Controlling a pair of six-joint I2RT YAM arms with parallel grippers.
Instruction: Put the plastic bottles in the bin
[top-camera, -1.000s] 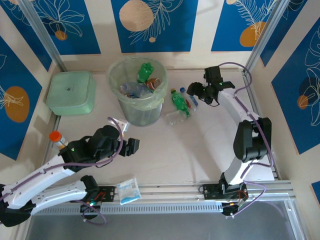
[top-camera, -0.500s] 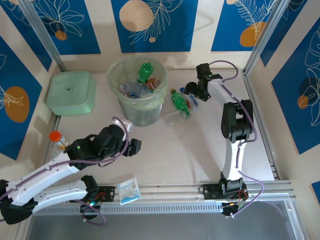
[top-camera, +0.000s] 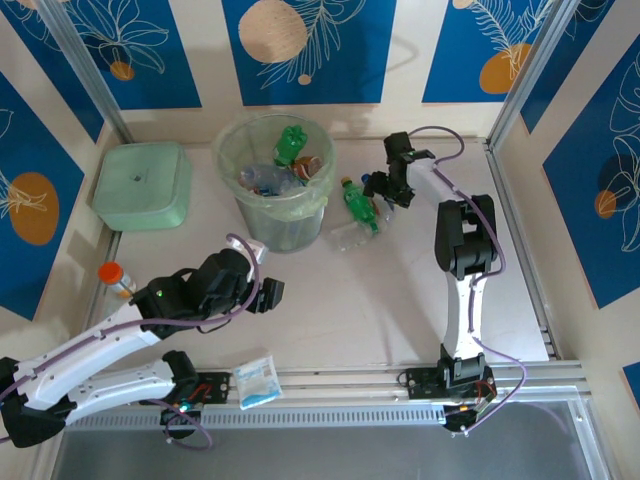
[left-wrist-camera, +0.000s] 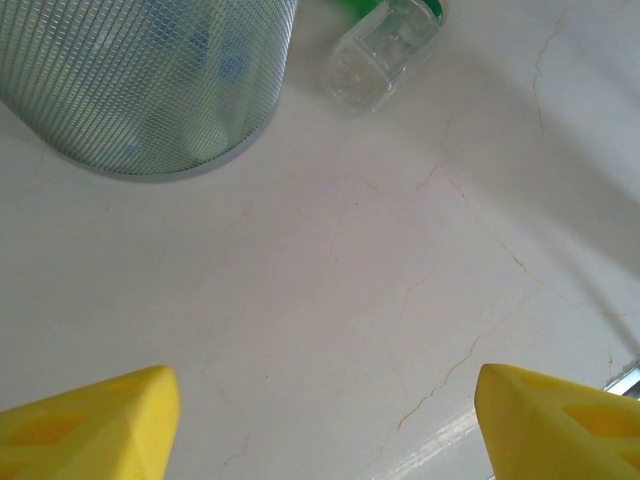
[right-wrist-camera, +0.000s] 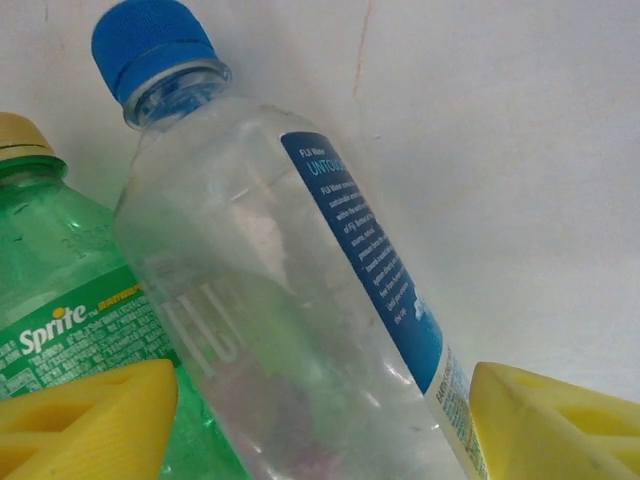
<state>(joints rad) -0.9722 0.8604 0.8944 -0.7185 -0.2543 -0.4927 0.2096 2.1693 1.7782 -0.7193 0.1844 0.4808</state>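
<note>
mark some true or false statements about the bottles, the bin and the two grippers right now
1. The right gripper, open, has a finger on either side of the clear plastic bottle with blue cap and blue label. True.
2. The left gripper is shut on a bottle. False: it is open above the bare table, holding nothing.
3. The round translucent pale-green bin holds several bottles. True.
4. Every bottle is in the bin. False: the clear bottle and a green Sprite bottle lie on the table.
5. The square pale-green lidded box sits right of the bin. False: in the top view it sits left of it.
</note>
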